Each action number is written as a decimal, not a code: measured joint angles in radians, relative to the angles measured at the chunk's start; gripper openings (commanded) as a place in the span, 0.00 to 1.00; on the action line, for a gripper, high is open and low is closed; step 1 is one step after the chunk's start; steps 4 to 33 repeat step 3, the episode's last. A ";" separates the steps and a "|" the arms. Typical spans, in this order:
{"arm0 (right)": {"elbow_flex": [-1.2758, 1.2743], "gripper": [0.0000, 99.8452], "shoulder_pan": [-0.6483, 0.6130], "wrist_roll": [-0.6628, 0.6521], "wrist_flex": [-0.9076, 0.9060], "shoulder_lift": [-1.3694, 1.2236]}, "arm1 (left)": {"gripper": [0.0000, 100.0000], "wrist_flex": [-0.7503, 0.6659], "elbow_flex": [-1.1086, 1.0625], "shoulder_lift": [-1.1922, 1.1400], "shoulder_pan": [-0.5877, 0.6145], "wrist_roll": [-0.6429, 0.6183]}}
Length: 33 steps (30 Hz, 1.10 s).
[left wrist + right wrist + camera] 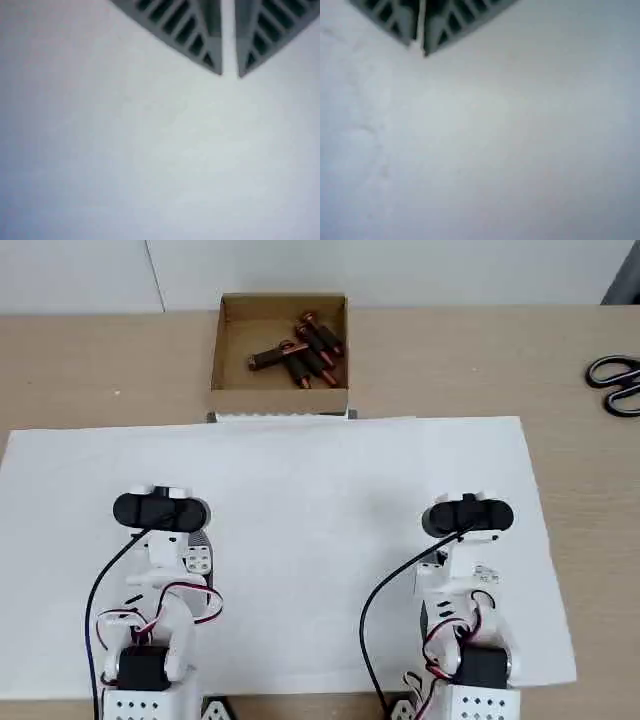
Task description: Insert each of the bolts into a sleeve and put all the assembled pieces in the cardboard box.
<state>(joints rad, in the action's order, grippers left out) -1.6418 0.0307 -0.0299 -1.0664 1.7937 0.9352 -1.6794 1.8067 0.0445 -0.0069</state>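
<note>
— Why are the grippers hanging so low with nothing in them?

— I'm guessing the work is winding up. The left gripper (230,74) is pointing straight down at the white paper sheet (150,160), its jaws drawn almost together with just a sliver of paper showing between them, gripping nothing. The right gripper (418,47) is doing the same, jaws pressed to a thin slit.

— And the arms themselves?

— Looking from above, one arm (160,540) and the other arm (465,545) are sitting folded back over their bases at the near edge of the sheet, well apart, wrists tucked down. That's reading to me as a parked pose, out of the way.

— Where are the bolts lying, then?

— Beyond the far edge of the paper, the cardboard box (228,340) is sitting on the wooden table (80,360). The assembled pieces (305,350), copper-coloured bolts in dark sleeves, are lying heaped towards one side of it. I'm not seeing any loose ones on the sheet. Farther off to the side, scissors (615,382) are lying untouched.
</note>
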 measured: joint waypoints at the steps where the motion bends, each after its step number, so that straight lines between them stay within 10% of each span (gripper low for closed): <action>1: 0.000 0.00 0.000 0.000 0.000 0.000 | 0.01 0.000 0.000 0.000 0.000 0.000; 33: 0.000 0.00 0.000 0.000 0.000 0.000 | 0.01 0.000 0.000 0.000 0.000 0.000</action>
